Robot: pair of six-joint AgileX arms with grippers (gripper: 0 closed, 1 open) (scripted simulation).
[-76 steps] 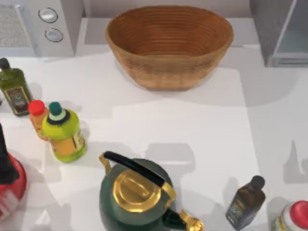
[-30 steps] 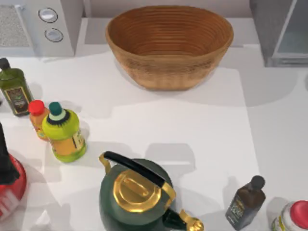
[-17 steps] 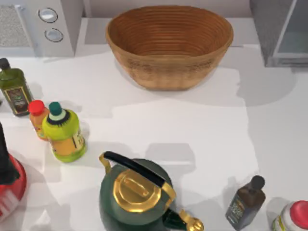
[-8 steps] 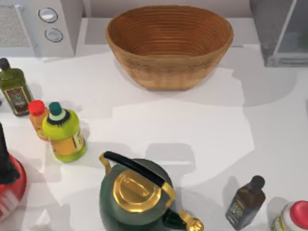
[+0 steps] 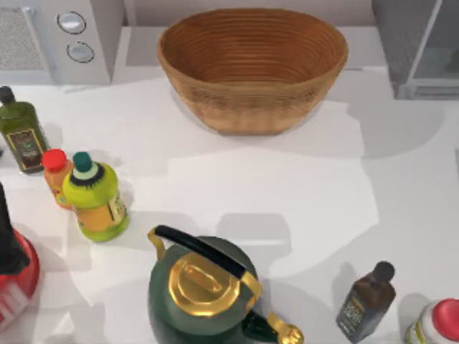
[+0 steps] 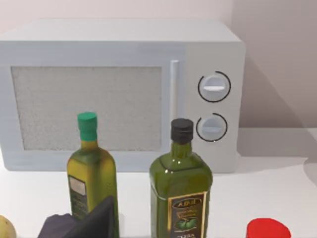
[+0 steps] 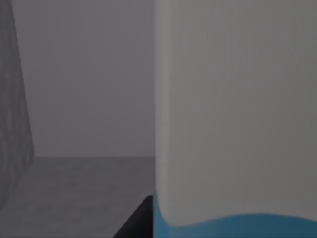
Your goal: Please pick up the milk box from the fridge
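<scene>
The milk box [image 7: 233,124] stands very close in the right wrist view, its white side with a light-blue band low down. It is inside the fridge [image 7: 84,74], whose grey inner wall and floor lie behind it. A dark part of my right gripper [image 7: 138,222] lies right beside the carton's edge. In the top view the fridge [image 5: 419,50] is at the back right corner, its inside hidden. A dark part of my left gripper [image 6: 79,223] hangs at the table's left, in front of two olive-oil bottles [image 6: 181,198].
A wicker basket [image 5: 252,68] sits at the back centre and a microwave [image 5: 61,39] at the back left. A green kettle [image 5: 204,287] stands at the front. A yellow-green bottle [image 5: 95,197] stands at the left and a dark bottle [image 5: 366,301] at the front right.
Shadows on the right part of the table have shifted. The basket, kettle and bottles stand where they were.
</scene>
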